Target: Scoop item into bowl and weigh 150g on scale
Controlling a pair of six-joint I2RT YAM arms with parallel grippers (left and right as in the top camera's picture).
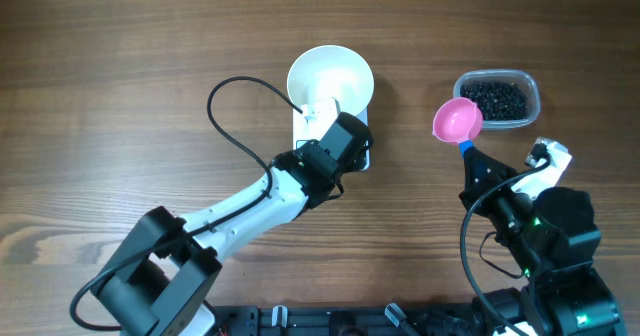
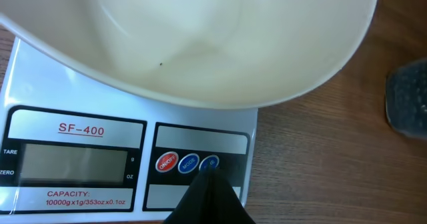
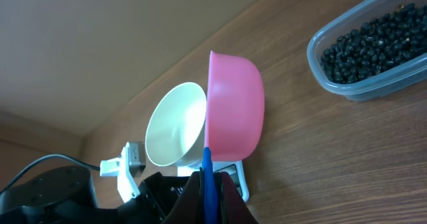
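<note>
The white bowl (image 1: 330,81) stands empty on the white scale (image 2: 80,129), whose grey display is blank. My left gripper (image 2: 210,169) is shut, and its closed tips are just above the rightmost blue button on the scale's front; from overhead the left gripper (image 1: 347,146) covers the scale's front. My right gripper (image 3: 209,184) is shut on the blue handle of a pink scoop (image 3: 233,107), which hangs empty between bowl and tub; the same scoop (image 1: 457,122) shows from overhead. The item, small black beans (image 1: 497,98), fills a clear tub at the right.
The clear tub (image 3: 353,84) sits right of the scale, just beyond the scoop. A black cable (image 1: 235,111) loops above the table left of the bowl. Wooden tabletop lies all around.
</note>
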